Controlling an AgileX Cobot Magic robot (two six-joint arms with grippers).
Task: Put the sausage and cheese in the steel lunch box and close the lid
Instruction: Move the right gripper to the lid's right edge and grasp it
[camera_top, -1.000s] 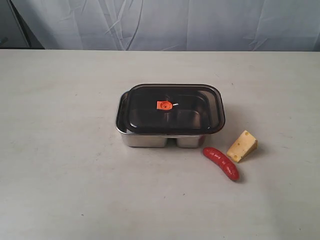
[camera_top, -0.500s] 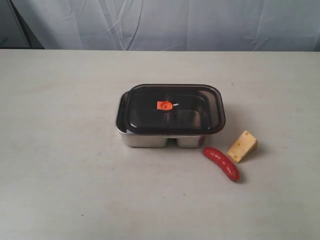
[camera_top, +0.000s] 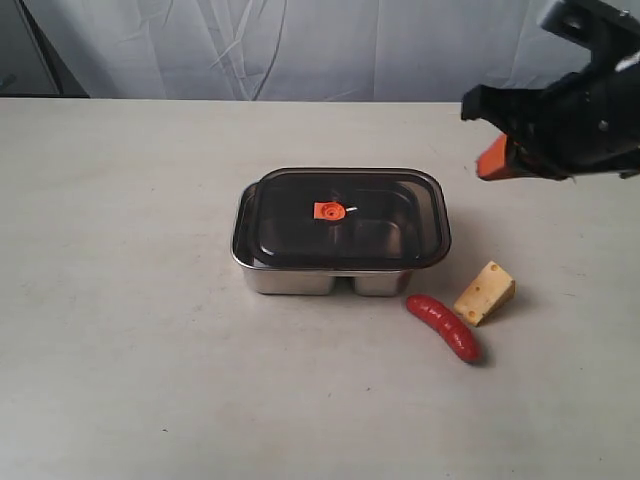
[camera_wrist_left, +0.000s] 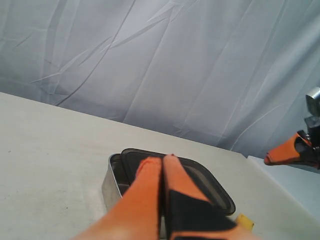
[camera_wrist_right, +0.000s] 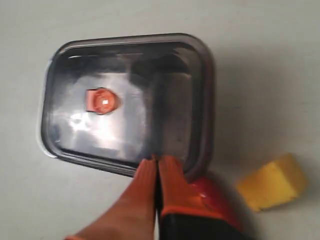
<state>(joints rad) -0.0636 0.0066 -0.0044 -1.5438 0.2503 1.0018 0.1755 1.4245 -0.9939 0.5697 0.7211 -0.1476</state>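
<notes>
Arrival of right gripper (camera_top: 492, 160), newly in frame, high behind yellow holed cheese wedge (camera_top: 485, 292) and glossy red sausage (camera_top: 442, 327), both outside shiny steel lunch box (camera_top: 300, 281), just beside it. Dark smoky translucent lid (camera_top: 340, 215) sitting on top: likely first to shift. Jaws of left gripper (camera_wrist_left: 164, 160) and right alike clenched, empty.

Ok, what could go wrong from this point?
The lid covers the steel lunch box and sits offset, so lifting one edge might drag the box. The sausage and cheese lie close together; picking one could knock the other. The right gripper is shut and must open first.
</notes>
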